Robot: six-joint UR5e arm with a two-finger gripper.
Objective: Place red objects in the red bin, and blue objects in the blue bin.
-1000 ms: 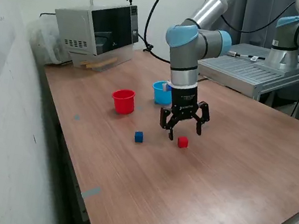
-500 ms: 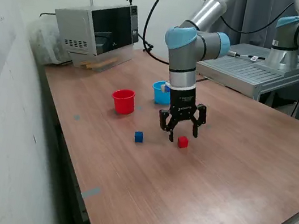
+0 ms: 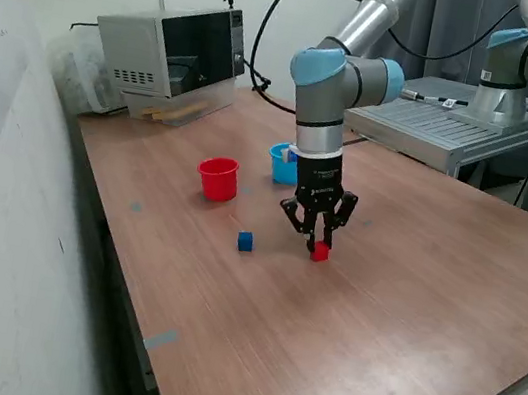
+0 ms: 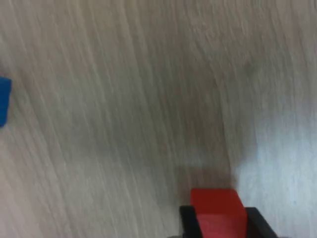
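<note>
- Two-finger gripper (image 3: 318, 243) down at the small solid red cube (image 3: 321, 253), fingers either side; whether they are clamped on it, I cannot tell.
- Small dark-blue cube (image 3: 245, 242) lies loose at its 9 o'clock.
- Round red plastic cup (image 3: 218, 178) and light-blue plastic cup (image 3: 284, 162) show no contents; sorting looks barely begun.

The wooden table (image 3: 412, 283) carries a red cube (image 3: 321, 253) directly under the gripper (image 3: 316, 235), between its fingers. A blue cube (image 3: 245, 242) lies near the gripper, on the exterior view's left. The red cup (image 3: 218, 178) and blue cup (image 3: 283, 163) stand beyond it, with a microwave (image 3: 171, 55) farther off.
</note>
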